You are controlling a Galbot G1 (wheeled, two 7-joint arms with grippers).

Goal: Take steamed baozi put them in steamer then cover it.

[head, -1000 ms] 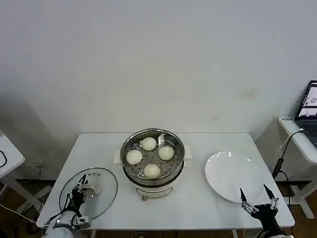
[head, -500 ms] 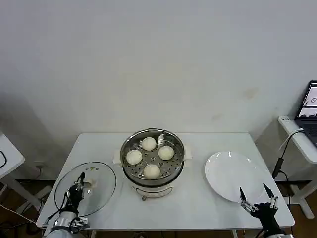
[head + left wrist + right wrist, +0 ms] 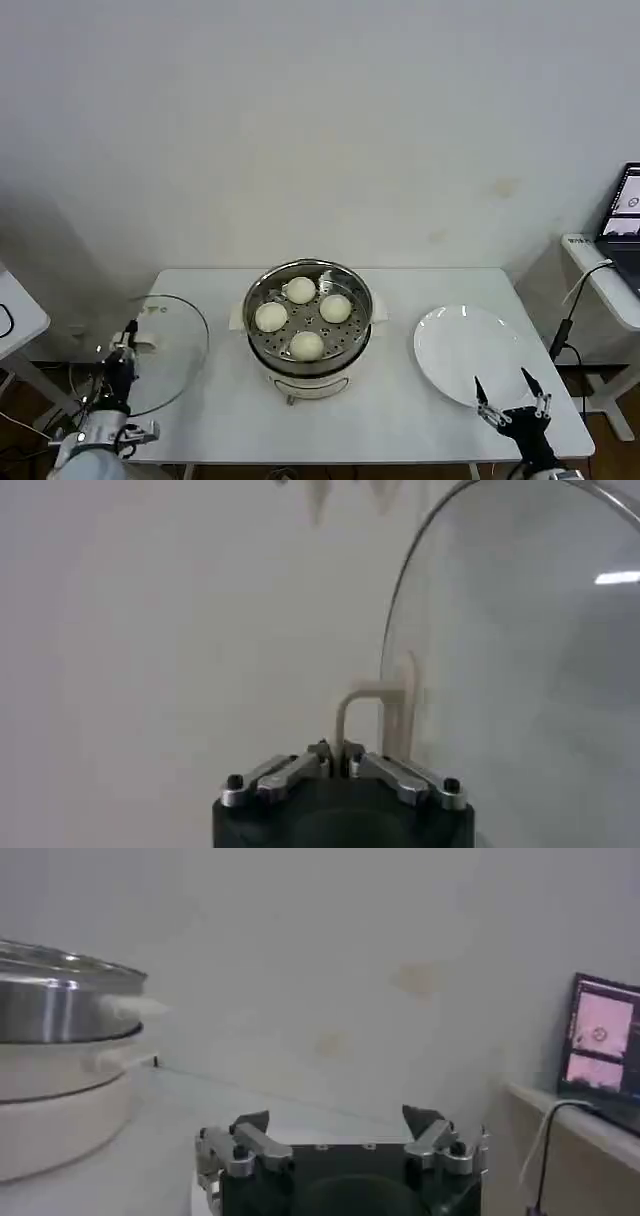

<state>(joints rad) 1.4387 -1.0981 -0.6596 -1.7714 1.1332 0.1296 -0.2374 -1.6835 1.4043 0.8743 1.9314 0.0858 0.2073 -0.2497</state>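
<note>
Several steamed baozi [image 3: 300, 290] lie on the perforated tray of the steamer [image 3: 362, 292], which stands uncovered at the middle of the table. My left gripper [image 3: 127, 340] is past the table's left edge, shut on the cream handle [image 3: 375, 712] of the round glass lid [image 3: 165, 355]. The lid hangs tilted in the air, left of the steamer. In the left wrist view the lid's glass [image 3: 520, 680] stands on edge beyond my left gripper [image 3: 340, 758]. My right gripper [image 3: 510, 392] waits open at the front right, by the plate. The right wrist view shows my right gripper [image 3: 338, 1118] holding nothing.
A flat white plate [image 3: 470, 350] lies bare on the table's right side. The white table [image 3: 400, 420] has free room in front of the steamer [image 3: 60, 1008]. A side table with a laptop [image 3: 625, 205] stands at the far right.
My left gripper has lifted the glass lid off the table, carrying it up and to the left and tilting it. The right gripper has barely shifted.
</note>
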